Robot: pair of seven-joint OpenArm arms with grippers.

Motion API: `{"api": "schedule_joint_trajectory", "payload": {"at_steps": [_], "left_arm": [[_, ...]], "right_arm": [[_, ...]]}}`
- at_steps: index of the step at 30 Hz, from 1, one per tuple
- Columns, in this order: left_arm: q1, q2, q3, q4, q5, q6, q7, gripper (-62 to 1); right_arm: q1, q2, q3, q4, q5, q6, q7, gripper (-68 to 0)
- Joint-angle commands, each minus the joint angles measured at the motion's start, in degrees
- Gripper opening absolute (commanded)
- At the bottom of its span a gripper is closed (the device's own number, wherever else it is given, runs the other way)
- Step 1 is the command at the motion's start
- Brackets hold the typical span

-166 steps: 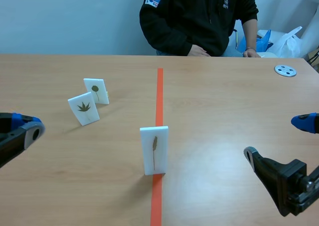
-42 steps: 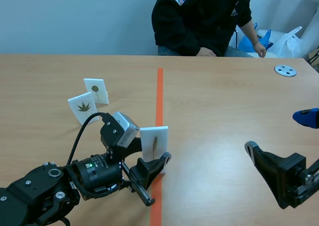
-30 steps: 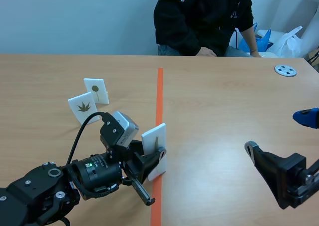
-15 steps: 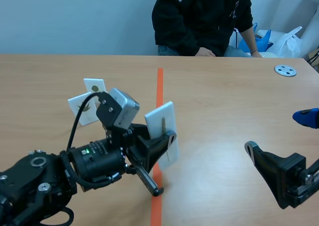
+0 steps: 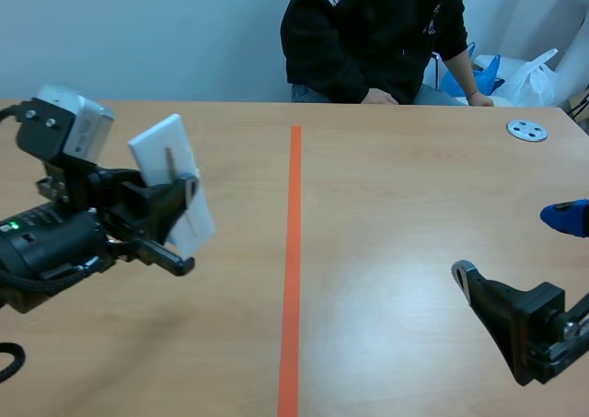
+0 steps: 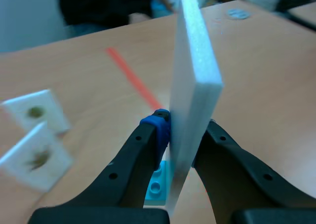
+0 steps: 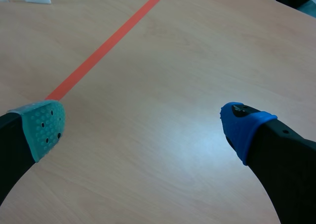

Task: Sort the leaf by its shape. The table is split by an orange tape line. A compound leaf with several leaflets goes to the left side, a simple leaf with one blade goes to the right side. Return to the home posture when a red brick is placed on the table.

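**One card up in my left gripper, over the left side**

The big brown surface (image 5: 396,205) has one orange tape line (image 5: 293,251) down its middle. One person (image 5: 368,30) sits at the far end.

I have two arms. My left gripper (image 5: 184,224) is up in the air over the left side, well away from the line. It is squeezed onto one white card (image 6: 195,61). The card stands tall between my fingers and leans a bit. Its leaf is too thin for me to tell the shape.

My right gripper (image 7: 143,126) is wide open and holds nothing. It hangs low on the right side, far from the card, so I think setting the card down is my left arm's job.

There are three cards in all. The other two cards (image 6: 34,110) (image 6: 34,157) stand close together on the left side, ahead of my left gripper.

One small grey disc (image 5: 526,130) lies far off on the right.
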Motion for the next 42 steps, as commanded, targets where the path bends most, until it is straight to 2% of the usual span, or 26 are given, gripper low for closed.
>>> {"api": "schedule_joint_trajectory", "payload": {"at_steps": [1, 5, 10, 19, 27, 37, 39, 42], "left_arm": [[-0.63, -0.48, -1.09, -0.48, -2.29, 1.11, -0.35, -57.1], [-0.98, -0.48, -4.5, -0.7, -3.19, 4.2, -0.46, -57.1], [-1.99, -0.48, -5.64, -3.69, -3.19, 7.06, -1.68, -57.1], [-9.81, -0.33, -5.64, -19.39, -3.17, 7.69, -7.74, -57.1], [-15.23, -0.17, -5.66, -31.91, -3.13, 11.3, -14.21, -57.0], [-16.52, -0.15, -5.64, -39.1, -3.17, 11.93, -19.19, -56.6], [-16.52, -0.15, -5.64, -39.5, -3.17, 11.93, -20.17, -53.0], [-16.52, -0.15, -5.64, -39.74, -3.17, 11.93, -21.07, -41.1]], "right_arm": [[0.66, 0.11, 0.22, 1.07, 0.24, 0.02, 0.83, -1.6], [0.66, 0.11, 0.22, 1.07, 0.24, 0.02, 0.85, -1.6], [0.68, 0.13, 0.22, 1.07, 0.24, 0.02, 0.83, -1.6], [0.68, 0.11, 0.22, 1.07, 0.24, 0.02, 0.83, -1.6], [0.68, -0.04, 0.22, 1.07, 0.24, 0.0, 0.83, -1.6], [0.68, -0.04, 0.22, 1.07, 0.24, 0.0, 0.83, -1.6], [0.68, -0.04, 0.22, 1.07, 0.24, 0.0, 0.85, -1.6], [0.68, -0.04, 0.22, 1.07, 0.24, 0.0, 0.83, -1.6]]}}
